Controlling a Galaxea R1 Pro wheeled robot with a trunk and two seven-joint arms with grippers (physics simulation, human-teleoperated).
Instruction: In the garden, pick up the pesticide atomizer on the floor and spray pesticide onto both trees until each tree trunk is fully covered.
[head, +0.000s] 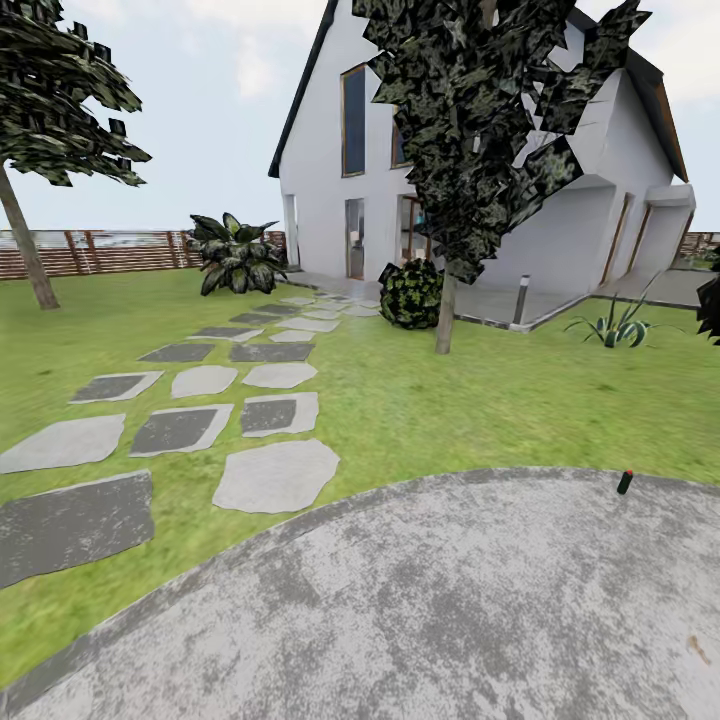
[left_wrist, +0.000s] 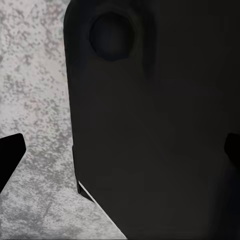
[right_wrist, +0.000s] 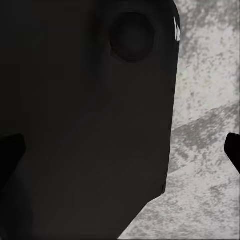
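While the spray bottle (head: 625, 482) stands at the far right edge of the gray paving (head: 450, 610), both trees (head: 446, 310) (head: 30, 260) wait far off on the grass. Both grippers (left_wrist: 120, 155) (right_wrist: 120, 155) spread wide, empty.

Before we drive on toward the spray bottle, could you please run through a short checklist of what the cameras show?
1. Pesticide atomizer in sight: ok, upright near the paving's curved edge, ahead to the right.
2. Route over the concrete floor to it: ok, nothing in between.
3. Tree trunk located: ok; second trunk stands far left by the fence.
4. Pesticide on the trunks: not ok, none visible.
5. Gripper states: ok, both open wide and empty.
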